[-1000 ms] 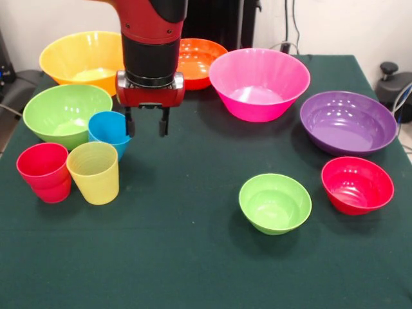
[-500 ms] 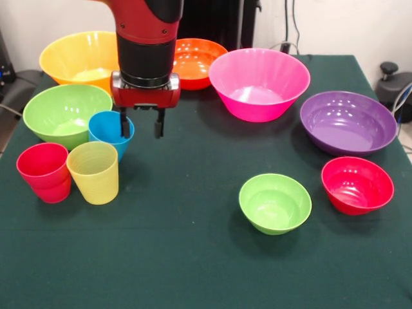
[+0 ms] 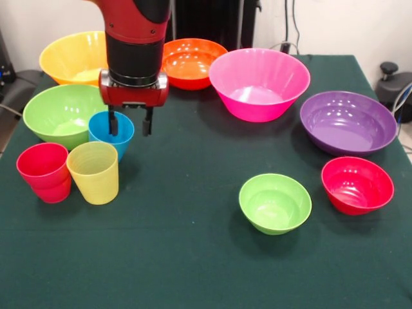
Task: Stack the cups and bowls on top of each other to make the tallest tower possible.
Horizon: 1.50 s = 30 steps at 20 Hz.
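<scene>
Three cups cluster at the left: a blue cup [image 3: 109, 132], a pale yellow cup [image 3: 94, 172] and a red cup [image 3: 44, 171]. My gripper [image 3: 130, 122] is open and straddles the blue cup's right rim, one finger over the cup's mouth and the other outside it. The small lime-green bowl [image 3: 275, 203] and the small red bowl [image 3: 356, 185] sit apart at the front right. The purple bowl [image 3: 347, 122], pink bowl [image 3: 259, 83], orange bowl [image 3: 190, 62], large yellow bowl [image 3: 74, 56] and large green bowl [image 3: 62, 114] all stand separately. Nothing is stacked.
The dark green table cloth [image 3: 180, 257] covers the whole table. The large green bowl touches the blue cup on its left. Cables and dark equipment [image 3: 394, 84] lie past the table's right edge.
My gripper has moved left, from beside the blue cup to over its right rim. It stays open. The cups and bowls have not moved.
</scene>
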### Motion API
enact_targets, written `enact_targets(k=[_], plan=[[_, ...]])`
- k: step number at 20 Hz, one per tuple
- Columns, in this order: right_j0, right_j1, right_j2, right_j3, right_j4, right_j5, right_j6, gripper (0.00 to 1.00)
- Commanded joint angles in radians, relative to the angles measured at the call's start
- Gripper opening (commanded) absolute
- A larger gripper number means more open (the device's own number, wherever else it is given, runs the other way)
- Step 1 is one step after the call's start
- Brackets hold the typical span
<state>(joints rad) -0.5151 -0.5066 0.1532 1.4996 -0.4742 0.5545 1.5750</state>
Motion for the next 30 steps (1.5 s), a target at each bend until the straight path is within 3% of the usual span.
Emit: enact_targets(k=[1, 15, 23, 30], plan=[[-0.005, 0.029, 0.022, 0.0, -0.1, 0.061, -0.124, 1.0], [-0.04, 0.12, 0.019, 0.04, -0.145, -0.05, -0.047, 1.0], [-0.055, 0.138, 0.052, 0.035, -0.131, -0.053, -0.054, 1.0], [-0.047, 0.133, 0.092, 0.015, -0.077, 0.034, -0.072, 1.0]])
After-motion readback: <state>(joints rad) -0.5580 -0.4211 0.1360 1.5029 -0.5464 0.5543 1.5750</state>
